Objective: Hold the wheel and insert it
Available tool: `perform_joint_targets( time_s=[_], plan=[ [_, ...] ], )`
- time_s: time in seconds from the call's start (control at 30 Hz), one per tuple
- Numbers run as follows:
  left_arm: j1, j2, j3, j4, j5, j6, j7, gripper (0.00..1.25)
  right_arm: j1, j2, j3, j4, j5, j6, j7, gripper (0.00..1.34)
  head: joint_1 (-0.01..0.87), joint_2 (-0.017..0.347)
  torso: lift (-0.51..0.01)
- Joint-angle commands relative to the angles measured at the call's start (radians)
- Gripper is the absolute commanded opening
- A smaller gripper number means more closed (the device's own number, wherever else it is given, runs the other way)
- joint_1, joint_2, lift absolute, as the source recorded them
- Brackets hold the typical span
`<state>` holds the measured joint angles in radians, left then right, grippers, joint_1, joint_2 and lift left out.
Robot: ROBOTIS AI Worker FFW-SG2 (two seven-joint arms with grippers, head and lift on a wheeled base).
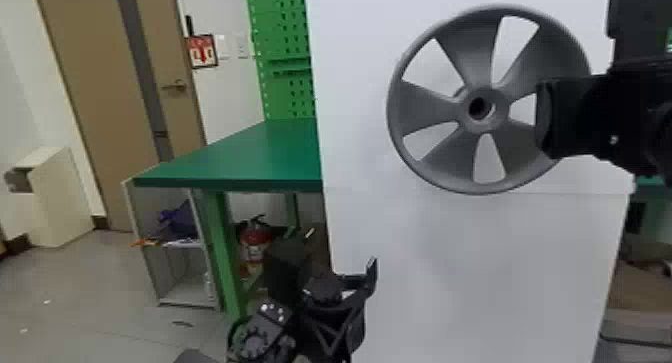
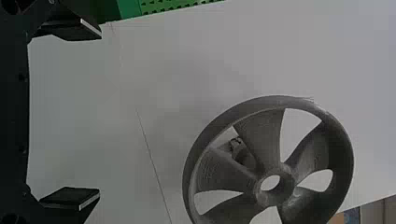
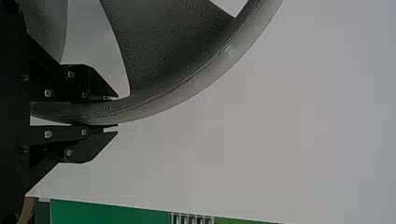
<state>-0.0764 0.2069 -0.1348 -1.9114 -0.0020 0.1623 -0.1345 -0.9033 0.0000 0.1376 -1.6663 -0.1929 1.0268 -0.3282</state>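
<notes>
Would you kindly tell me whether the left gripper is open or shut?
Open: the left gripper has its fingers wide apart, with nothing held between them.

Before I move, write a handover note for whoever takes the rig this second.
Right claw: closed on the rim of the wheel.
Left claw: open, empty, low in the head view.
Wheel: held up in front of the white panel.
Done: wheel gripped.
Left: insertion; the hub has an open hole, nothing through it. I can't tell for certain where it mounts.
</notes>
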Motion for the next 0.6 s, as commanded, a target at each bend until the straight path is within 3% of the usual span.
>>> perform_joint_targets(
  time_s=[0.0,0.57],
  plan=[
    [0.0,0.002,-0.002,0.0,0.002,0.0,0.003,1.15,0.003,0.001,-0.004,0.011,0.006,-0.016,0.0,0.14,0.344,0.325,-0.443],
    [-0.013,0.012,-0.012,0.005,0.007,0.0,0.016,1.15,0.023,0.001,-0.001,0.04,0.032,-0.097,0.04,0.14,0.344,0.325,-0.443]
  ],
)
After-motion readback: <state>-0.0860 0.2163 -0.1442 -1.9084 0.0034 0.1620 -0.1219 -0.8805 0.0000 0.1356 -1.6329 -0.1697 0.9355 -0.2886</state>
